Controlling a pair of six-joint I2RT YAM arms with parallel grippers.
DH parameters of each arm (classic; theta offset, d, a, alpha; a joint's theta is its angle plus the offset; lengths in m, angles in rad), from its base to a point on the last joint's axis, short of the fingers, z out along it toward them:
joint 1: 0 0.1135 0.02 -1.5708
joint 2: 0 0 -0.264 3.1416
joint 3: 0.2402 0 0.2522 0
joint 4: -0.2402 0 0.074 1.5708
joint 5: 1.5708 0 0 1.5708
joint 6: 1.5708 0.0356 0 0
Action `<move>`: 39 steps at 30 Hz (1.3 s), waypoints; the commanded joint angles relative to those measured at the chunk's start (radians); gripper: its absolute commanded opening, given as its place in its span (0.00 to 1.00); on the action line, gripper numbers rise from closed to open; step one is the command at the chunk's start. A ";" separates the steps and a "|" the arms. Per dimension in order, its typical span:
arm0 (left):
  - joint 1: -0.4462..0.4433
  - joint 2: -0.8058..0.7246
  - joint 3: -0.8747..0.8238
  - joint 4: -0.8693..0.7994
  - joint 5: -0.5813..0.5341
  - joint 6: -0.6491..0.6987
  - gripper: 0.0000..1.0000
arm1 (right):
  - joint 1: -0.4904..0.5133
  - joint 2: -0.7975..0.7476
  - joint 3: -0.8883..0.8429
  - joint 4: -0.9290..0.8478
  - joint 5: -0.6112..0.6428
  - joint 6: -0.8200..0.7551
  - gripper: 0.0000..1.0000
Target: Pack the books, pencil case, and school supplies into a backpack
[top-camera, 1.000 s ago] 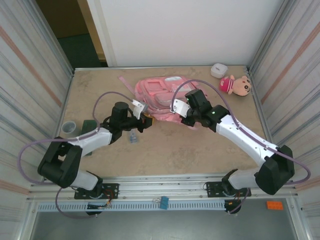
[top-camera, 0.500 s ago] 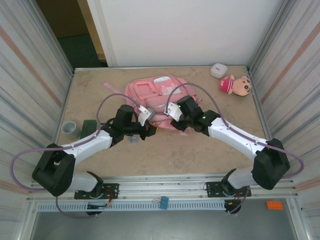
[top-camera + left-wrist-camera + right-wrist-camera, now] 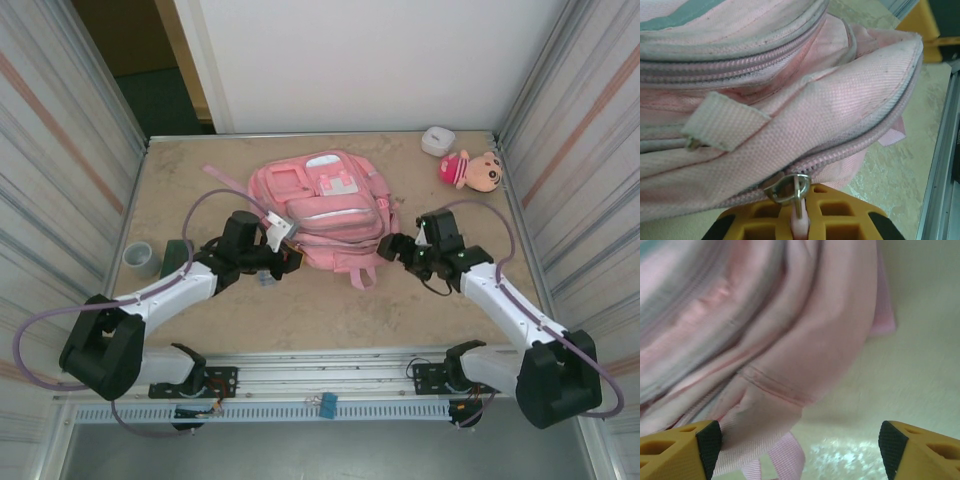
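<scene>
Left claw (image 3: 800,216) pinching the zip pull (image 3: 790,188) of the pink backpack (image 3: 325,205), right claw (image 3: 800,445) spread beside it; zip apparently closed, all packing seemingly ahead.

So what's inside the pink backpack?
The backpack is zipped shut where it shows, so its pink fabric covers whatever is inside. The left tool pinches one zipper pull.
</scene>
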 commanded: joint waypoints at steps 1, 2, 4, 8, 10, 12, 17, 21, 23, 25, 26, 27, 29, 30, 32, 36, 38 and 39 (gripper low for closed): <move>0.001 -0.015 0.017 0.051 0.027 0.020 0.00 | 0.002 0.036 -0.030 0.183 -0.135 0.230 0.83; 0.001 -0.016 0.014 0.055 0.026 0.013 0.00 | 0.005 0.052 -0.039 0.221 -0.153 0.256 0.83; 0.001 -0.021 0.008 0.064 0.025 0.003 0.00 | 0.024 0.081 -0.054 0.290 -0.164 0.301 0.84; -0.008 -0.018 0.008 0.075 0.026 -0.004 0.00 | 0.059 0.124 -0.065 0.375 -0.164 0.343 0.68; -0.014 -0.017 0.013 0.075 0.030 -0.012 0.00 | 0.073 0.129 -0.073 0.410 -0.148 0.346 0.42; -0.030 -0.015 0.018 0.070 0.029 -0.017 0.00 | 0.092 0.116 -0.084 0.454 -0.122 0.391 0.29; -0.118 -0.006 0.050 0.047 0.024 -0.027 0.14 | 0.146 0.068 -0.062 0.476 -0.036 0.385 0.08; -0.198 0.013 0.085 0.091 0.030 -0.073 0.20 | 0.176 0.058 -0.025 0.417 -0.011 0.337 0.05; -0.235 0.029 0.110 0.105 0.030 -0.085 0.26 | 0.176 0.048 -0.023 0.391 -0.022 0.301 0.04; -0.255 0.041 0.129 0.109 0.030 -0.084 0.34 | 0.160 0.034 -0.012 0.348 -0.053 0.250 0.03; -0.258 0.043 0.136 0.104 0.029 -0.078 0.38 | 0.144 0.023 0.000 0.313 -0.076 0.212 0.02; -0.258 0.040 0.138 0.094 0.018 -0.066 0.41 | 0.126 0.013 0.014 0.272 -0.099 0.166 0.02; -0.256 0.017 0.141 0.051 -0.019 -0.003 0.47 | 0.068 -0.002 0.058 0.159 -0.160 0.049 0.01; -0.256 0.004 0.142 0.029 -0.028 0.041 0.51 | 0.041 -0.003 0.081 0.107 -0.182 -0.003 0.01; -0.253 -0.038 0.142 -0.032 -0.068 0.158 0.60 | -0.008 -0.004 0.129 -0.012 -0.198 -0.115 0.00; -0.227 -0.103 0.075 0.009 -0.159 0.353 0.72 | -0.071 0.003 0.180 -0.100 -0.280 -0.303 0.00; -0.175 -0.121 0.017 0.115 -0.156 0.392 0.75 | -0.102 0.018 0.207 -0.124 -0.349 -0.381 0.00; -0.147 -0.126 0.003 0.145 -0.149 0.397 0.77 | -0.113 0.025 0.220 -0.136 -0.365 -0.406 0.00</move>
